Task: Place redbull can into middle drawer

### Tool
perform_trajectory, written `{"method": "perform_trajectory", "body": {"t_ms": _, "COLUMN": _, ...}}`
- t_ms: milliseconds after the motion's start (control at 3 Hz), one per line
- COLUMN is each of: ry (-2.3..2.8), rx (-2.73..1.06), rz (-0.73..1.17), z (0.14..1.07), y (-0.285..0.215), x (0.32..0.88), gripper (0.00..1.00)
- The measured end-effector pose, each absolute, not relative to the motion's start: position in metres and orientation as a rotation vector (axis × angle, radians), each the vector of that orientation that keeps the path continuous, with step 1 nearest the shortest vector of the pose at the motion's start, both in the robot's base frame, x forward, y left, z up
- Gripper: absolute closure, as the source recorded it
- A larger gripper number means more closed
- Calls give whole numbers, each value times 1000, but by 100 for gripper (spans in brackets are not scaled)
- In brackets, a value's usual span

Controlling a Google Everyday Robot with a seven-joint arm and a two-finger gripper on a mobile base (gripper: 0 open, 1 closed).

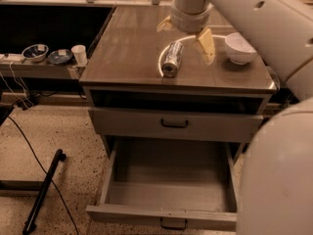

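The redbull can [172, 58] lies on its side on the cabinet top [127, 48], its round top facing the front edge. My gripper [186, 35] hangs just behind and above the can. It is open, with one tan finger [207, 45] to the can's right and the other at its left. The middle drawer [171, 173] at the bottom of the cabinet is pulled out, and its grey tray holds nothing. My arm crosses the upper right of the view.
A white bowl [239, 48] stands on the cabinet top right of the gripper. A closed handled drawer [174, 124] sits above the open one. A side shelf on the left holds two bowls [35, 52] and a cup [78, 54]. Cables and a black bar [43, 192] lie on the floor.
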State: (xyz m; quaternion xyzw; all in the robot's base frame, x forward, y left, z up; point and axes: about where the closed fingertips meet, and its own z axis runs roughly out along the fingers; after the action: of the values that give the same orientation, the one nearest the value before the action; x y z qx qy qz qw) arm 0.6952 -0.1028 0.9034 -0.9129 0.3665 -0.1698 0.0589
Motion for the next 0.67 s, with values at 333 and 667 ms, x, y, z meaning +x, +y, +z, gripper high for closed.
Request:
{"method": "perform_trajectory", "body": {"t_ms": 333, "ry": 938, "rx": -2883, "rz": -455, "z": 865, "y": -84, "x": 711, "gripper": 0}}
{"method": "perform_trajectory", "body": {"t_ms": 667, "ry": 797, "rx": -2949, "rz": -363, "z": 831, "y": -66, "x": 715, "gripper": 27}}
